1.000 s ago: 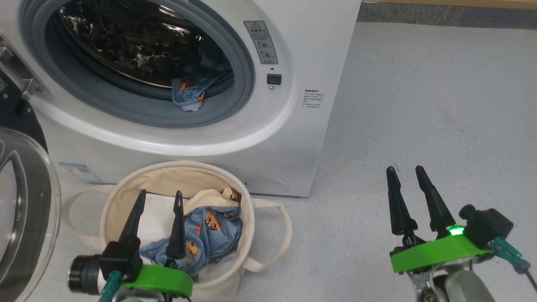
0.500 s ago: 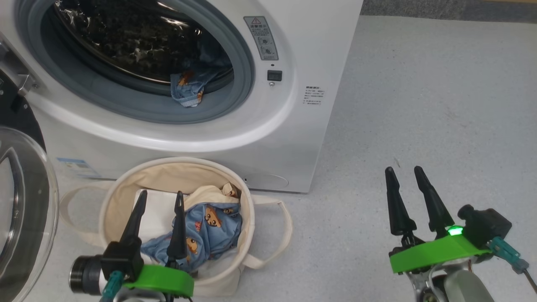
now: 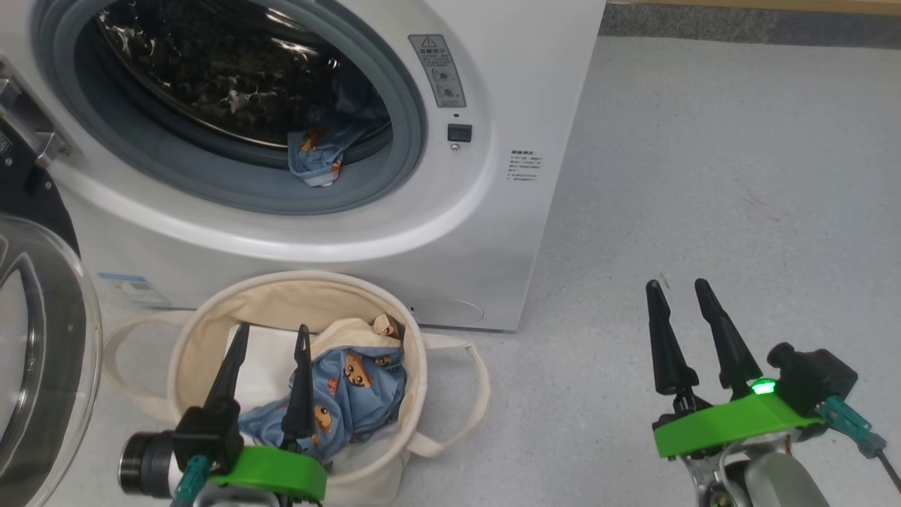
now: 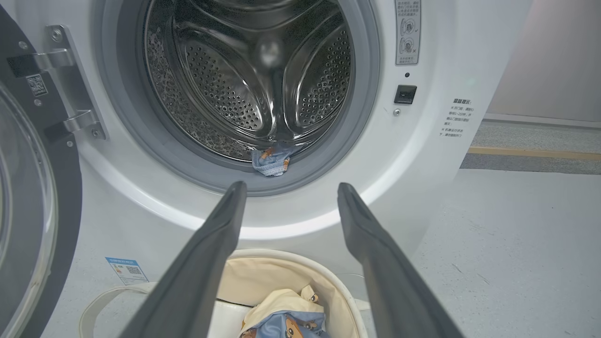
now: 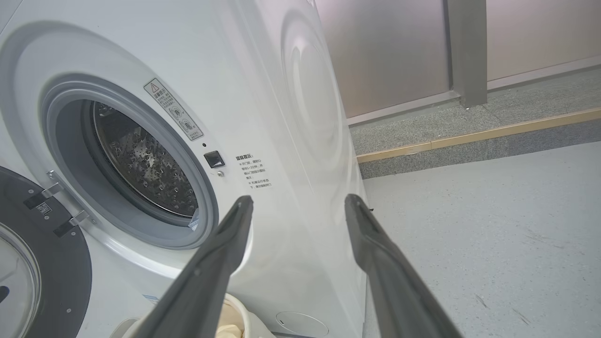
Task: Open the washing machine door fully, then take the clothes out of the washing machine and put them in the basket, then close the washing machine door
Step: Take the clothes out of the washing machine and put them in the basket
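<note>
The white washing machine (image 3: 493, 232) (image 4: 422, 197) (image 5: 291, 117) stands with its door (image 3: 42, 338) (image 4: 28, 202) (image 5: 42, 263) swung wide to the left. One light blue garment (image 3: 317, 158) (image 4: 271, 162) hangs over the grey gasket at the drum's lower lip. Below it the cream basket (image 3: 295, 296) (image 4: 263, 272) holds another blue printed garment (image 3: 352, 387) (image 4: 286, 324) on a white sheet. My left gripper (image 3: 273, 329) (image 4: 288, 188) hovers open and empty over the basket. My right gripper (image 3: 679, 285) (image 5: 300, 202) is open and empty above the floor, right of the machine.
Grey floor (image 3: 704, 176) stretches to the right of the machine. A raised kerb with a wooden strip (image 5: 469, 136) and a frosted wall panel (image 5: 399, 47) lie behind. The basket's loop handles (image 3: 471, 380) stick out to both sides.
The head view dipped and came back up; the scene is otherwise the same. Both grippers stay open in about the same places.
</note>
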Available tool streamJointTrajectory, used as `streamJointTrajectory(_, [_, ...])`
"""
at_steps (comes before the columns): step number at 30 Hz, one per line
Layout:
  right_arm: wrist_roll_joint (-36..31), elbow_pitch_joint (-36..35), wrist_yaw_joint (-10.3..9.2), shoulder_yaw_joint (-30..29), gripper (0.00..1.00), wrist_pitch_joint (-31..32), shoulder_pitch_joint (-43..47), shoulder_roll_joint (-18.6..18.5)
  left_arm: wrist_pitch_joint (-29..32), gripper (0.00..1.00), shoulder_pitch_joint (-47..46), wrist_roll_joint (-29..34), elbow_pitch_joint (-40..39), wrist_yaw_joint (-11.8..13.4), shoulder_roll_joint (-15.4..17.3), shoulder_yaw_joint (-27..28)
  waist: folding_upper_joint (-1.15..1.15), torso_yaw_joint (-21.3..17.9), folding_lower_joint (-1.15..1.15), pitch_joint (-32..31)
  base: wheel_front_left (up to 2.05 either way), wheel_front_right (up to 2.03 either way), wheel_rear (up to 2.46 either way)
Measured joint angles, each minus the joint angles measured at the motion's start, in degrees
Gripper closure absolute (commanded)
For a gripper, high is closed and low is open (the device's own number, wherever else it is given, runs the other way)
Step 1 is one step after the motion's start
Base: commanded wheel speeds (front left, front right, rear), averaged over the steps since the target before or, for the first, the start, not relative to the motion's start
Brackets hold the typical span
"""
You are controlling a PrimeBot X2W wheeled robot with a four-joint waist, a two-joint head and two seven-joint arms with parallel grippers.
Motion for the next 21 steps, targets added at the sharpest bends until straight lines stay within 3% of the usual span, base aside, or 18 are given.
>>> streamJointTrajectory(21, [0.5, 0.1, 0.00, -0.1, 0.00, 0.0, -0.1, 0.0, 0.0, 0.00, 0.1, -0.5, 0.5, -0.1, 0.0, 0.5, 0.00, -0.9, 0.00, 1.0, 0.00, 0.00, 0.00])
